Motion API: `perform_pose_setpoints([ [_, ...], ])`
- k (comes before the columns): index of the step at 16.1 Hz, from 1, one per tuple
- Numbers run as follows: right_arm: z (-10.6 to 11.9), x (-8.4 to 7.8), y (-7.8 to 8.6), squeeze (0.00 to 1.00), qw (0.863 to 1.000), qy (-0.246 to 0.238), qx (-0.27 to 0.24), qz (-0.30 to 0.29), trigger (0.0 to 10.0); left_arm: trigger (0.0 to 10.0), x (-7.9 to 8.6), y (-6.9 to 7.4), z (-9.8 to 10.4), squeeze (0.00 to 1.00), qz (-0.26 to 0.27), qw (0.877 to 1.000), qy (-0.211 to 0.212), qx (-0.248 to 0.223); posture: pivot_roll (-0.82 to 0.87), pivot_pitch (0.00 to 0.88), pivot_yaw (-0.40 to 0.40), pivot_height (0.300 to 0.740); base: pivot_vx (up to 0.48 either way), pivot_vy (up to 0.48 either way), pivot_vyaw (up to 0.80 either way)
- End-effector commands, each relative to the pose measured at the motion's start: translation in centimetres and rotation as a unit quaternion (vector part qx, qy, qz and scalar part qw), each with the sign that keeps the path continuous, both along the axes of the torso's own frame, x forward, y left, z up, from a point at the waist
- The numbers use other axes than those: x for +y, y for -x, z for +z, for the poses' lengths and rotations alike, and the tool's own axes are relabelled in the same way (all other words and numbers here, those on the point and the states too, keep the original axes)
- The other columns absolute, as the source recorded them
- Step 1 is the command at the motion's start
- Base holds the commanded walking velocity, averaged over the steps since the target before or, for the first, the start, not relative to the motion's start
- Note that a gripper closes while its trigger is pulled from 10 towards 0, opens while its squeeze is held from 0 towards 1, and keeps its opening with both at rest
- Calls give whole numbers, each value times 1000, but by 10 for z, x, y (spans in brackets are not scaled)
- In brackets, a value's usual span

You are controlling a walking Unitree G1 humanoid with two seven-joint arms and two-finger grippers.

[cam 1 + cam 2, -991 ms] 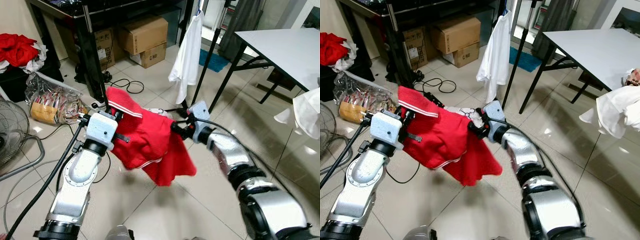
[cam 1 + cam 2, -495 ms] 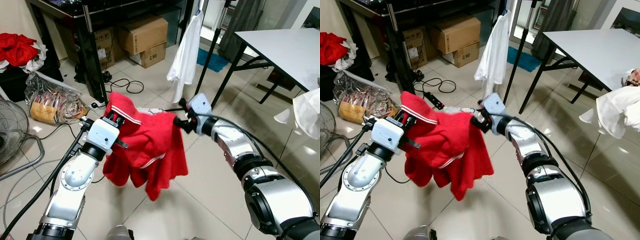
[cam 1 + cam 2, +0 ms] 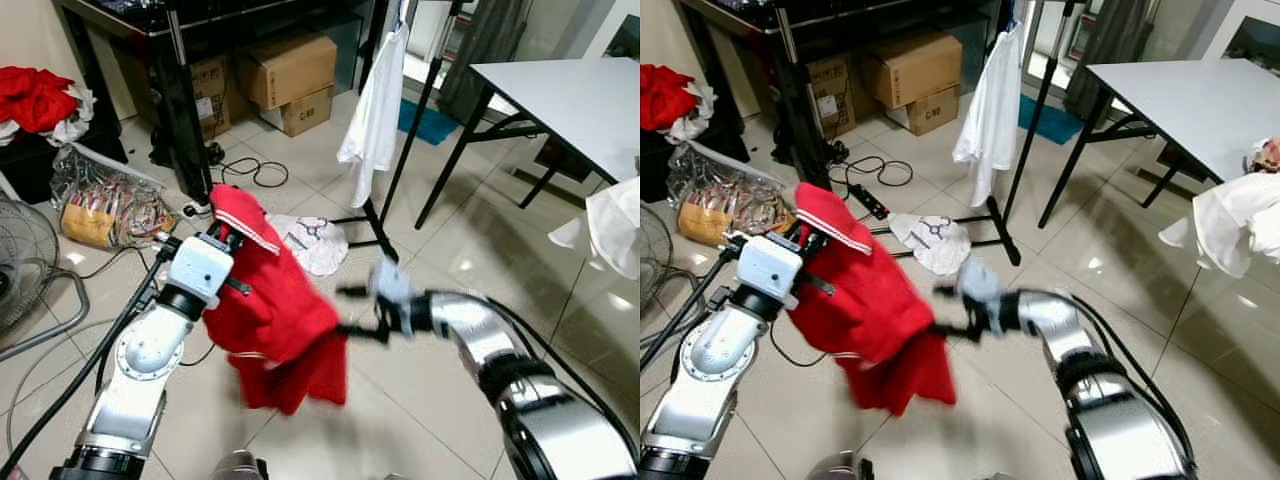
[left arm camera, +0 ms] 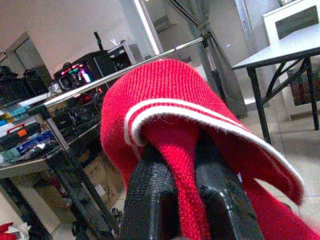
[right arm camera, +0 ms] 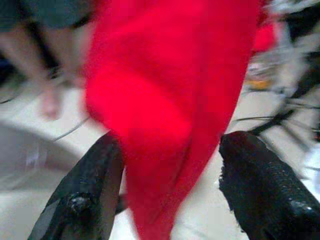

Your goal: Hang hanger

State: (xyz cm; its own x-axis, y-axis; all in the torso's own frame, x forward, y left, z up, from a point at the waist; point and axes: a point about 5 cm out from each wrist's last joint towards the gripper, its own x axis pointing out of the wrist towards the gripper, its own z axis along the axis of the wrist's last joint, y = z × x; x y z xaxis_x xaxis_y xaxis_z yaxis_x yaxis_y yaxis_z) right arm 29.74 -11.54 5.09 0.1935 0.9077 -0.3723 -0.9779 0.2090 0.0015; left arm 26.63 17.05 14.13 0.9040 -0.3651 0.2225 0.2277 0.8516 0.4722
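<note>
head stereo looks down; wrist cams close on red garment (image 4: 200, 150).

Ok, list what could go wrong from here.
The red garment hangs from the left hand alone by one pinched fold, so it may slip to the floor. The right hand is open, with cloth between its fingers, and could snag it. No hanger is visible, so hanging may fail.

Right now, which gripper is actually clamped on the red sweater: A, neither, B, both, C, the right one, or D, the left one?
D: the left gripper has its jaws pinched shut on the red sweater near the white-striped edge, while the right gripper has open jaws with the cloth hanging loose between them.
</note>
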Motion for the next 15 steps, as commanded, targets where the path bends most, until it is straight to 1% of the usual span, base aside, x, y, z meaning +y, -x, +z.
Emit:
perform_pose_setpoints([
  [1, 7, -7, -1, 0, 1000, 3, 8, 28, 10000, 10000, 0, -2, 8, 0, -1, 1000, -1, -23, 158, 24, -52, 740, 0, 0, 0],
  [2, 7, -10, 1, 0, 999, -2, 21, 36, 10000, 10000, 0, -2, 8, 0, -1, 1000, -1, -22, 150, 21, -49, 740, 0, 0, 0],
  [4, 15, -20, 7, 0, 994, -28, 71, 76, 10000, 10000, 2, -2, 5, 0, 1, 1000, -2, -18, 145, 19, -51, 740, 0, 0, 0],
  [6, 18, -24, 10, 0, 990, -42, 97, 93, 10000, 10000, 2, -1, 3, 0, 1, 1000, -2, -16, 145, 19, -51, 740, 0, 0, 0],
  [7, 23, -26, 9, 0, 988, -59, 104, 93, 10000, 10000, 1, -1, 2, 0, 0, 1000, -2, -15, 140, 18, -53, 740, 0, 0, 0],
  [8, 25, -25, 4, 0, 992, -62, 86, 69, 10000, 10000, 0, -1, 2, 0, -3, 1000, -3, -15, 140, 18, -53, 740, 0, 0, 0],
  [9, 29, -22, -11, 0, 999, -46, 24, -1, 10000, 10000, -2, -1, 1, 0, -13, 1000, -11, -14, 140, 18, -53, 740, 0, 0, 0],
  [10, 32, -19, -24, 0, 997, -19, -28, -63, 10000, 10000, -5, 1, -1, 0, -26, 999, -20, -12, 140, 18, -53, 740, 0, 0, 0],
  [11, 33, -18, -27, 0, 996, -3, -51, -77, 10000, 10000, -6, 2, -2, 0, -34, 999, -28, -11, 140, 20, -56, 740, 0, 0, 0],
  [12, 37, -14, -32, 0, 992, 19, -89, -84, 10000, 10000, -9, 5, -5, 0, -52, 998, -46, -7, 144, 20, -57, 740, 0, 0, 0],
  [13, 39, -12, -33, 0, 991, 26, -102, -85, 10000, 10000, -10, 6, -6, 0, -59, 997, -52, -5, 144, 20, -57, 740, 0, 0, 0],
  [15, 43, -4, -40, 0, 980, 68, -169, -83, 10000, 10000, -8, 14, -11, 0, -92, 991, -100, 3, 163, 20, -64, 740, 0, 0, 0],
])
